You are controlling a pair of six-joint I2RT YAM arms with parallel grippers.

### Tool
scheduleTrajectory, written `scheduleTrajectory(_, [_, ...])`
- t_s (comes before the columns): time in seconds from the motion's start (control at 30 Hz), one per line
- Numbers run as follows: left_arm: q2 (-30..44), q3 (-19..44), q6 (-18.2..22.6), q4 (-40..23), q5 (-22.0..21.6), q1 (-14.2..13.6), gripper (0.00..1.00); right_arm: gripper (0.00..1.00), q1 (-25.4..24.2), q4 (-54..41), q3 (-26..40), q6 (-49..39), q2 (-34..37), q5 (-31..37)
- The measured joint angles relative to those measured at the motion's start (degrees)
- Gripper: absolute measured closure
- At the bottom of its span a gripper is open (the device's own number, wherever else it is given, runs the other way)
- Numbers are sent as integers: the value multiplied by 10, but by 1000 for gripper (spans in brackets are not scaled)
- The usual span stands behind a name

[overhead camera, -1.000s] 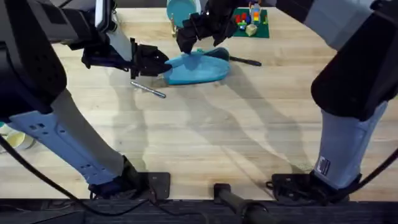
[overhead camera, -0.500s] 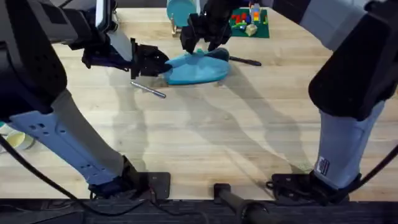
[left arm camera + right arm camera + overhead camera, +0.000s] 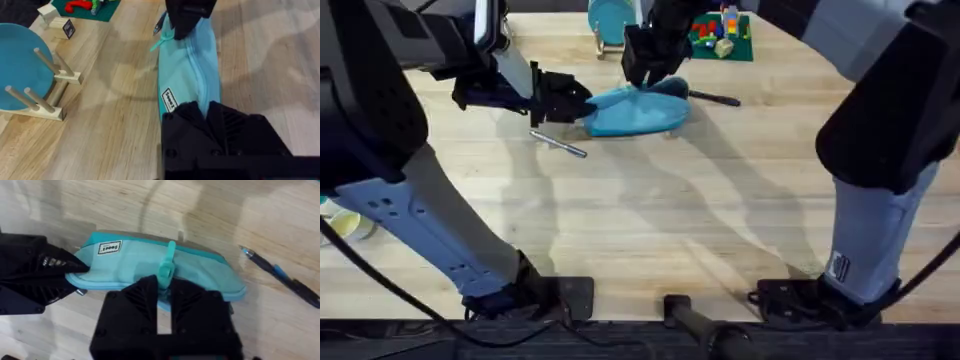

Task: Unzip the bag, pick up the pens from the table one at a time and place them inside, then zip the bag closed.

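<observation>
Lying near the table's (image 3: 650,220) far edge: light turquoise bag (image 3: 635,112), lengthwise across the overhead view, zipper (image 3: 196,65) apparently shut along most of its length. Clamped at its left end by the left gripper (image 3: 578,103), black fingers (image 3: 192,117) closed on the fabric. Perched over the bag's middle, the right gripper (image 3: 650,75), fingers drawn narrowly together around the turquoise pull tab (image 3: 167,265), seemingly pinching it. Likely trouble from here: tab slipping out of a shallow pinch and no zipper travel at all; fabric bunching or the whole pouch dragging along if the left hold gives way; a pull angled upward lifting the bag instead of running the slider. Also worth watching: silver pen (image 3: 558,144) just beside the left gripper, easily knocked and sent rolling; dark pen (image 3: 713,98) with a blue tip just off the bag's right end, within reach of a sweeping right arm. Readable writing: small white label (image 3: 110,247) sewn on the pouch's side, dark letters, possibly "Sooez", not certain.
</observation>
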Motion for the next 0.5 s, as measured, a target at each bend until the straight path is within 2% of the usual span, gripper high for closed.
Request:
scheduleTrajectory(0.1, [0,0,0,0,0,0,959,957,0,1,0,-2,0,0])
scheduleTrajectory(0.5, [0,0,0,0,-1,0,959,972,0,3,0,-18,0,0])
